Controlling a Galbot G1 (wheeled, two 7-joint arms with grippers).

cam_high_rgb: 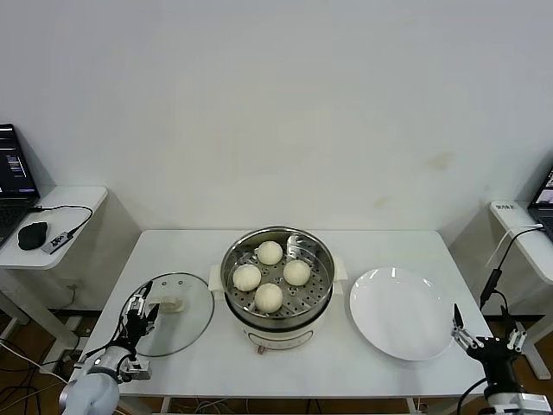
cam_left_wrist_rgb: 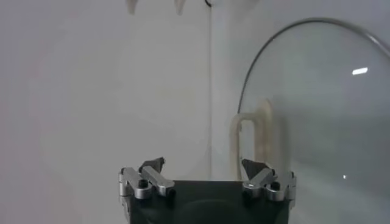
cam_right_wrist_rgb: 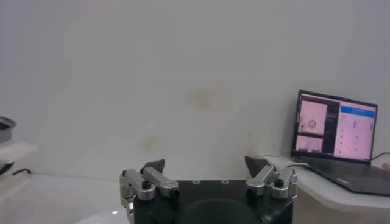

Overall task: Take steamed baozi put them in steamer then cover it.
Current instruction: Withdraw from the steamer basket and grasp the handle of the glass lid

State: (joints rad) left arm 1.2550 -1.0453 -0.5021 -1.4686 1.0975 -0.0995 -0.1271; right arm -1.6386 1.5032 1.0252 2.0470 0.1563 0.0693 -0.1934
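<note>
The left gripper [cam_high_rgb: 140, 313] has its fingers spread and holds nothing; it hovers at the near-left rim of the glass lid [cam_high_rgb: 175, 313], whose cream handle [cam_left_wrist_rgb: 251, 135] lies just ahead of the fingertips. Beyond the lid, on the side away from the fingers, stands the steamer [cam_high_rgb: 276, 278] with all four steamed baozi [cam_high_rgb: 269, 297] already sitting on its perforated tray. So loading looks finished, and what seems left is gripping the handle, lifting the lid and setting it on the pot.

The right gripper [cam_high_rgb: 486, 339] waits with fingers spread, empty, off the table's near-right corner; the bare white plate [cam_high_rgb: 402, 313] lies just inward of it.

Everything rests on a white table [cam_high_rgb: 181, 251] against a plain white wall, with side desks carrying laptops [cam_right_wrist_rgb: 336, 129] beyond each arm.
</note>
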